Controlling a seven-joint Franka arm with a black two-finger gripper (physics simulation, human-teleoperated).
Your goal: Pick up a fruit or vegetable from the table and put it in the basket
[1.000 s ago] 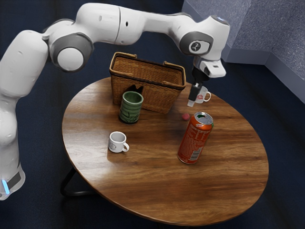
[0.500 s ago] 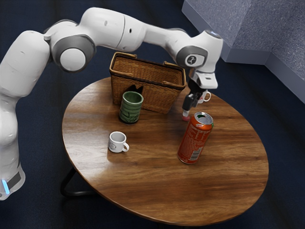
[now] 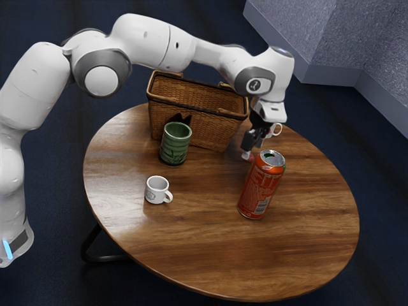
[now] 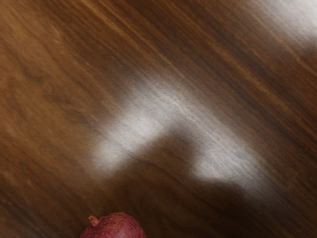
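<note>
The black gripper (image 3: pixel 247 154) is low over the table, right at a small reddish fruit (image 3: pixel 251 159); how far it stands around the fruit is hidden. In the wrist view the fruit (image 4: pixel 115 227), round and dark pink with a short stem, lies at the lower edge, partly cut off, against the wood. The brown wicker basket (image 3: pixel 210 132) stands on the table close to the gripper, toward the exterior view's left, its top uncovered and its handles folded down to the rim.
A tall orange-red can (image 3: pixel 258 191) stands close to the gripper, nearer the exterior camera. Behind the gripper is a white mug (image 3: pixel 275 131), partly hidden. A green cup (image 3: pixel 174 145) is in front of the basket, and another white mug (image 3: pixel 157 190) sits nearer the camera. The round table (image 3: pixel 210 255) bears them all.
My hand has come down from above the table to the fruit, moving toward the exterior view's left. Basket, can, cup and mugs have stayed where they were.
</note>
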